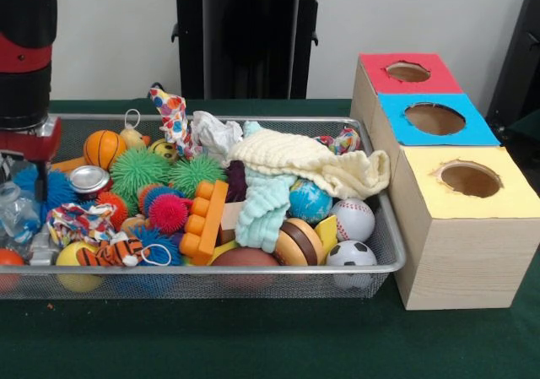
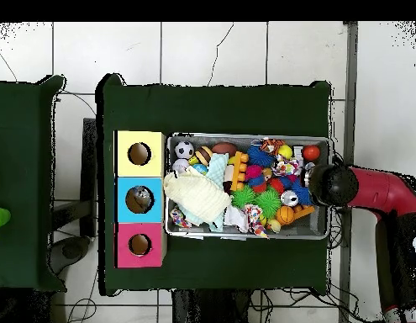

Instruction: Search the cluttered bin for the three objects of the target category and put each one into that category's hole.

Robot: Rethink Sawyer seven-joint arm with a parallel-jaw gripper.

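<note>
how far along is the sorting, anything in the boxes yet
Done: maybe one item, something greyish shows inside the blue box; the red box and yellow box holes look empty. In hand: nothing visible; the arm sits over the bin's end. Left: the bin is packed with toys.

Front view faces the bin (image 1: 384, 261) closely; overhead looks straight down, sharing it.

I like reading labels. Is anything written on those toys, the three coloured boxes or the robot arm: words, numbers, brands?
No text can be read in either view.
The red box, blue box and yellow box show plain tops with holes only.
The patterned cloth and silver can carry markings too small to make out.
</note>
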